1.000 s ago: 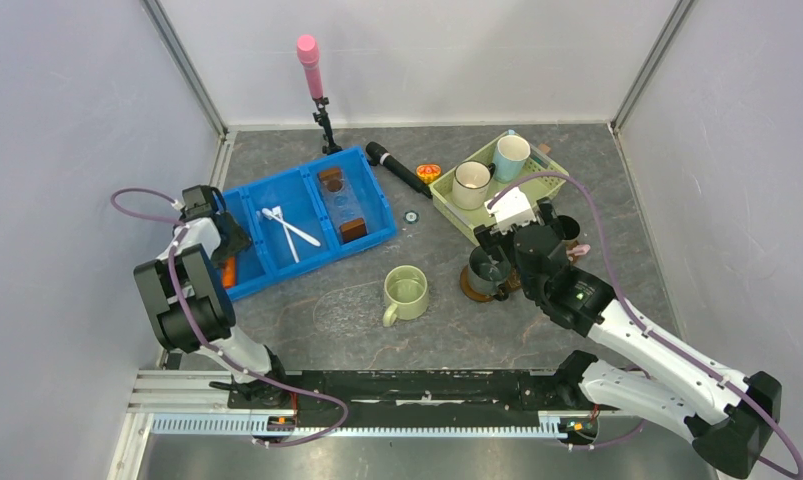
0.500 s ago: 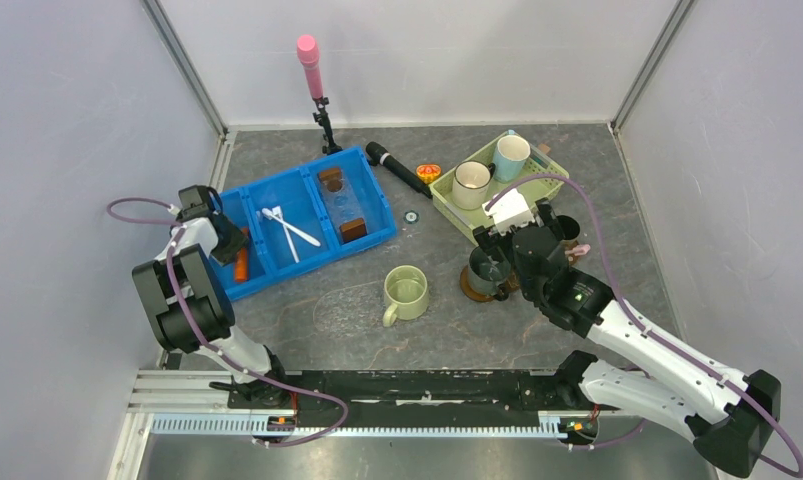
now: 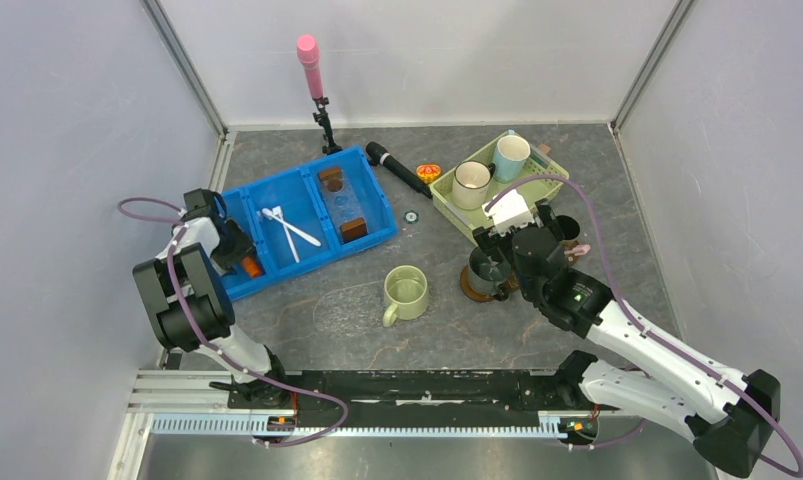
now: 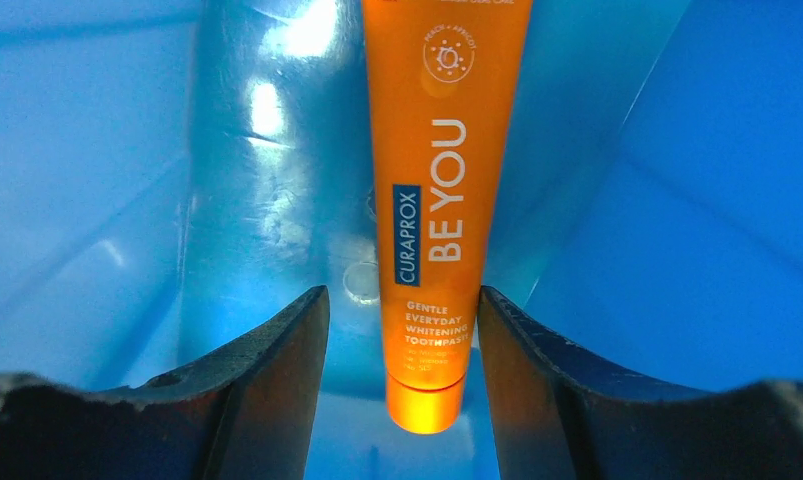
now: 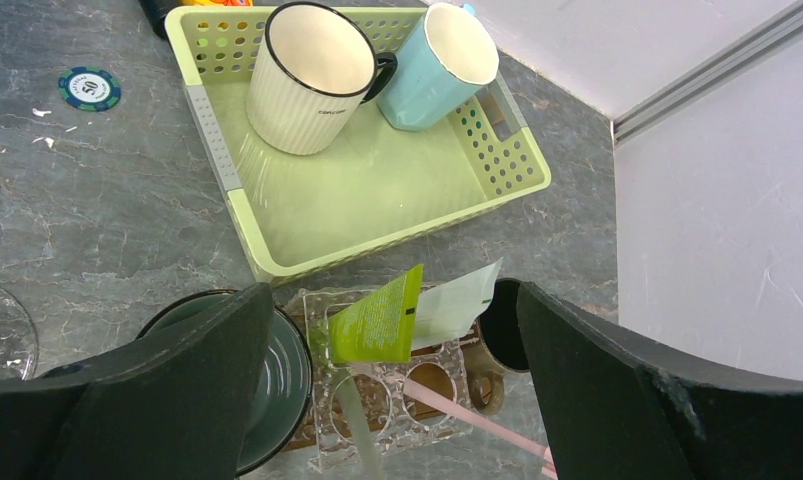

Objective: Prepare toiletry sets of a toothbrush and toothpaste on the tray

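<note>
An orange toothpaste tube (image 4: pixel 442 200) lies on the floor of the blue bin (image 3: pixel 362 215), in its left compartment. My left gripper (image 4: pixel 402 300) straddles the tube's cap end. It is open: there is a gap at the left finger, and the right finger is almost touching the tube. My right gripper (image 5: pixel 389 300) hangs wide open and empty over a clear holder (image 5: pixel 377 400) on the dark-brown tray (image 3: pixel 471 293). The holder carries a green tube (image 5: pixel 377 320), a white tube (image 5: pixel 457 300), a pink toothbrush (image 5: pixel 477 415) and a pale toothbrush (image 5: pixel 362 430). A dark green mug (image 5: pixel 282 385) and a brown mug (image 5: pixel 502 345) flank it.
The pale green basket (image 5: pixel 277 265) holds a cream mug (image 5: pixel 307 80) and a light blue mug (image 5: pixel 437 70). A green mug (image 3: pixel 407 292) stands on the table. White utensils (image 3: pixel 287 228) lie in the bin's middle compartment. At the back are a black cylinder (image 3: pixel 397 168) and a pink microphone stand (image 3: pixel 312 75).
My left gripper has shifted slightly along the bin's left compartment and now covers more of the orange tube. The right arm has not moved.
</note>
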### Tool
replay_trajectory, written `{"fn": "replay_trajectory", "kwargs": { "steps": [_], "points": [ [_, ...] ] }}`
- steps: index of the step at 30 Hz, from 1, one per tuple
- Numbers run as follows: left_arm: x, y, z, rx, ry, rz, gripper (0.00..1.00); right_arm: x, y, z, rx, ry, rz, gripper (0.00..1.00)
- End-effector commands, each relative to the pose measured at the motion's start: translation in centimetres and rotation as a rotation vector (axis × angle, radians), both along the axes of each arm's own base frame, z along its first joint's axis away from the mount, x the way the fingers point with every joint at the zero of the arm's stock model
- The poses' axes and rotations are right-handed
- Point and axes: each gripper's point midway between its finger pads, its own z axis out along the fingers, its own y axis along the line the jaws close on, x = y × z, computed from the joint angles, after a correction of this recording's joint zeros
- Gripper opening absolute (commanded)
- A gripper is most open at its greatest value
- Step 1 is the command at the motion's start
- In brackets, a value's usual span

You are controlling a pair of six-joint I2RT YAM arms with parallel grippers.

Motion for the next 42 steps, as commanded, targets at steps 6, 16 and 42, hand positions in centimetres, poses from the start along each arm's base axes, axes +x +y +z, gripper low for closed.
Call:
{"fn": "replay_trajectory", "kwargs": {
  "steps": [6,16,42],
  "points": [
    [-0.9,-0.8,-1.2,-0.017,0.053,-0.045,0.47,0.1,0.2,1.7,0.045,-0.049,-0.001,0.98],
    [0.5,-0.6,3.8,0.023,-0.101,-0.025,0.25,-0.2,0.4,3.7,0.086,-0.081,0.027,0.98],
    [1.2,-20.6,26.0,0.081,-0.825,-0.68,0.27,-1.2,10.5,12.5,0.318,0.004,0.454,0.98]
  ]
}}
